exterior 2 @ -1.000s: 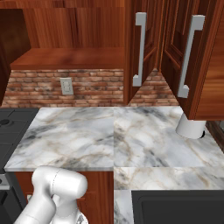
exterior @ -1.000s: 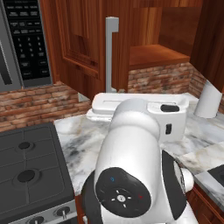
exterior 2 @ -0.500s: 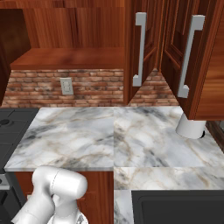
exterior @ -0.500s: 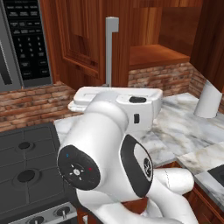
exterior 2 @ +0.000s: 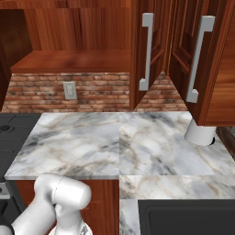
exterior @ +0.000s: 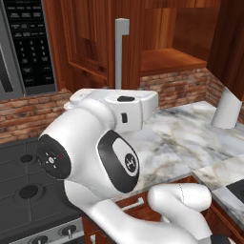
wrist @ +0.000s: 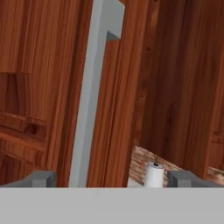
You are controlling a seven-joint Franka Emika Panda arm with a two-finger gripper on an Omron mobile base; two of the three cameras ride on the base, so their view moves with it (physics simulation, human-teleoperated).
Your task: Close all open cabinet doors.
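Hand view showed my gripper (wrist: 109,178) spread open, its two grey fingertips (wrist: 41,178) set wide apart at the bottom and clasping nothing. Between and above them rose the long silver bar handle (wrist: 89,103) of an open cabinet door (wrist: 52,87), reddish-brown wood with a recessed panel, close in front of me. To the right of that door's edge I saw into the shadowed gap beyond, with a strip of brick wall (wrist: 140,164) low down and a small white cylinder (wrist: 153,175) standing before it.

From the left base view, my white arm (exterior: 95,157) bulked across the foreground over the marble desk (exterior: 190,138). The same door (exterior: 90,43) stood swung out from the wall cabinet, its handle (exterior: 120,52) upright just above my hand. A black microwave panel (exterior: 28,43) hung on the left, a stove (exterior: 24,190) lay below it, and a white paper-towel roll (exterior: 226,109) stood on the desk at the right.

From the right base view, two more doors (exterior 2: 183,55) with silver handles (exterior 2: 146,50) stood ajar above the desk (exterior 2: 114,142).
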